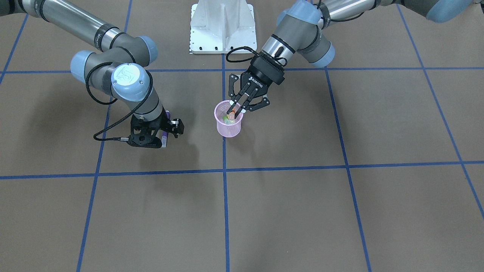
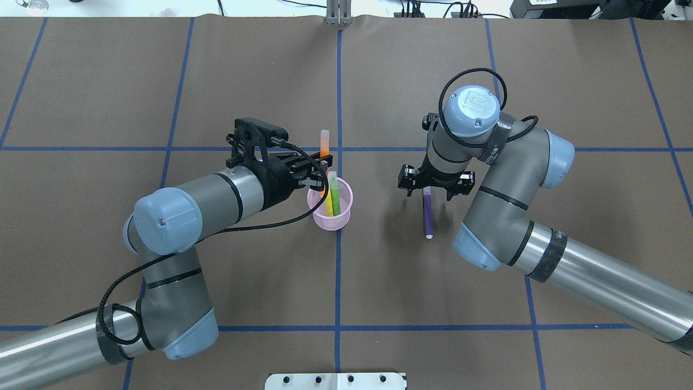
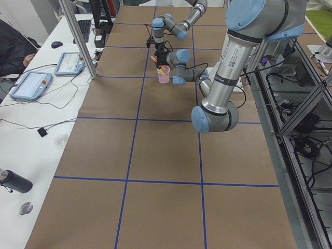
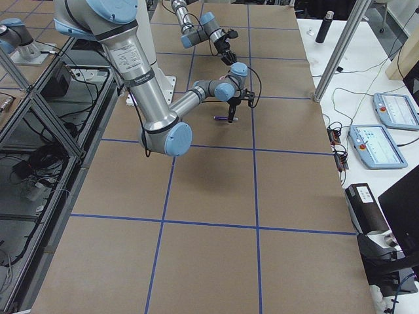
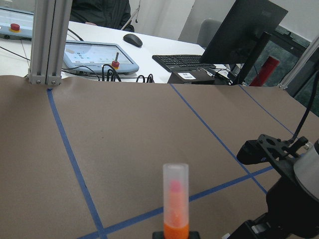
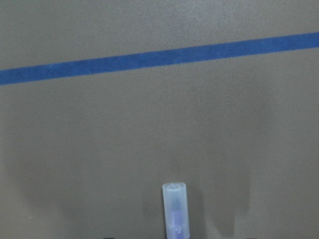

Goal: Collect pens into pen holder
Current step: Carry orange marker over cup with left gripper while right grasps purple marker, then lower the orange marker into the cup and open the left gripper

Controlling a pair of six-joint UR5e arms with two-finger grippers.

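Over the pink mesh pen holder (image 2: 330, 208) my left gripper (image 2: 319, 174) clamps the orange pen (image 2: 324, 145), upright beside the green pen (image 2: 335, 195) inside. My right gripper (image 2: 427, 190) is open over the purple pen (image 2: 426, 213), well right of the cup.

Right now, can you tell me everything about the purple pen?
The purple pen is short and thick like a marker, with a purple body and a see-through whitish cap at one end. It is off to the side of the pink cup, not inside it. The right gripper is at its cap end. It is not lifted off the brown table.
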